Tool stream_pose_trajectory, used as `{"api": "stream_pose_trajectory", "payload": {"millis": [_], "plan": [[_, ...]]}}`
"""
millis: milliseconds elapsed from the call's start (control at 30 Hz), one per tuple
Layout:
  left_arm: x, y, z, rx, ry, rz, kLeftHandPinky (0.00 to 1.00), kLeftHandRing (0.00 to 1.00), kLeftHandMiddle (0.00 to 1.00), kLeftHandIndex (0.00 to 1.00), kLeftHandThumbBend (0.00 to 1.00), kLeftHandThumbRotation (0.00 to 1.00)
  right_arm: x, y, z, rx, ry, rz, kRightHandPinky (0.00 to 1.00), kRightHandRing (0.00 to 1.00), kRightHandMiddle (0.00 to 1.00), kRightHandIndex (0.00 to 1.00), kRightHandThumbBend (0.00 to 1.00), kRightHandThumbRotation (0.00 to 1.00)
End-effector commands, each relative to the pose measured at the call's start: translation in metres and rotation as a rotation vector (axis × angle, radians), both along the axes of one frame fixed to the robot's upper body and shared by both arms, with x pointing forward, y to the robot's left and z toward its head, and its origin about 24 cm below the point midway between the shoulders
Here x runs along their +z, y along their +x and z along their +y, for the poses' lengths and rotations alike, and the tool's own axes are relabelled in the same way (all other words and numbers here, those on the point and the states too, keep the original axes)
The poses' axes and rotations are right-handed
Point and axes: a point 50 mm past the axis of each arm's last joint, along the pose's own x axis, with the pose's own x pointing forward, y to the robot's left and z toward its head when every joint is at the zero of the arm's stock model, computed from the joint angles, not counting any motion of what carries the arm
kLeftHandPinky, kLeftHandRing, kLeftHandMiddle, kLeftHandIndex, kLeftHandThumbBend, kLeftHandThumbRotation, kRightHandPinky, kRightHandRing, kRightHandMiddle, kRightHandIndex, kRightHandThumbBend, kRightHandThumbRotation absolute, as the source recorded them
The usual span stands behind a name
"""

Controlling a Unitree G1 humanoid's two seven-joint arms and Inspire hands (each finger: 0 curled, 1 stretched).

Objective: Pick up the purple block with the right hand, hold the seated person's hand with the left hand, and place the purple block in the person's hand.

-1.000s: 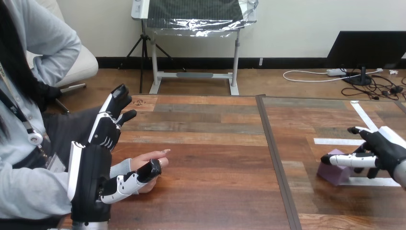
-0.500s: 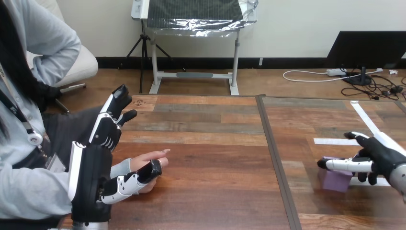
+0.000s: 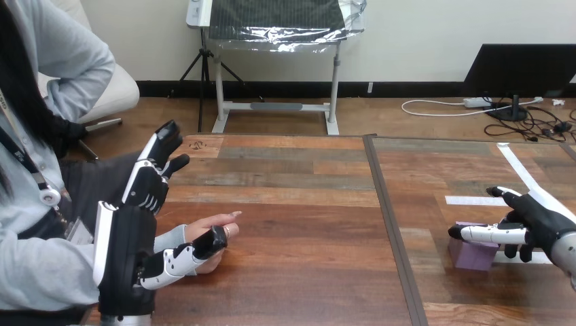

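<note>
In the head view, the purple block (image 3: 473, 256) is seen on the table (image 3: 306, 204) at the near right, clasped by the right hand (image 3: 540, 221): one finger (image 3: 486, 234) is laid across its top, and others are curled against its right side. At the near left, the left hand (image 3: 128, 250) is seen released, with its fingers straight and its thumb beside the person's hand (image 3: 212, 226).

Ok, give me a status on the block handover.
Partly done: the left hand is at the person's hand, thumb lying across it and fingers straight, so there is no clear hold yet. In hand: the right hand is over the purple block, which looks to rest on the table; a grip isn't clear. Left: lift the block, carry it across and set it in the person's hand.
</note>
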Motion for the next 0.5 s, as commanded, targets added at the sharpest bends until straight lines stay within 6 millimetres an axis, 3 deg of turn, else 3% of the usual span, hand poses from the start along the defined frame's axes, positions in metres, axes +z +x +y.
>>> {"api": "stream_pose_trajectory", "payload": {"millis": [0,100,133,233,467], "plan": [[0.0143,0.0077,-0.0028,-0.011,-0.005,-0.088,0.85,0.92,0.93,0.9,1.0,0.58,0.0154,0.0158,0.0097,0.035,0.005,-0.066,0.12,0.17,0.27,0.95,0.94,0.47],[0.0139,0.0078,-0.003,-0.016,-0.008,-0.085,0.85,0.93,0.93,0.9,1.0,0.58,0.0176,0.017,0.0096,0.039,0.004,-0.073,0.12,0.17,0.29,0.95,0.94,0.47],[0.0138,0.0079,-0.0031,-0.017,-0.009,-0.084,0.85,0.93,0.93,0.9,1.0,0.57,0.0181,0.0172,0.0096,0.039,0.007,-0.076,0.15,0.24,0.37,0.95,0.95,0.47],[0.0137,0.008,-0.0031,-0.018,-0.01,-0.083,0.86,0.93,0.93,0.9,1.0,0.57,0.0189,0.0175,0.0096,0.038,0.012,-0.082,0.19,0.3,0.44,0.95,0.95,0.47],[0.014,0.0087,-0.0036,-0.02,-0.012,-0.086,0.86,0.92,0.93,0.9,1.0,0.57,0.0213,0.0192,0.0105,0.043,0.012,-0.096,0.4,0.54,0.69,0.95,0.97,0.46]]}}
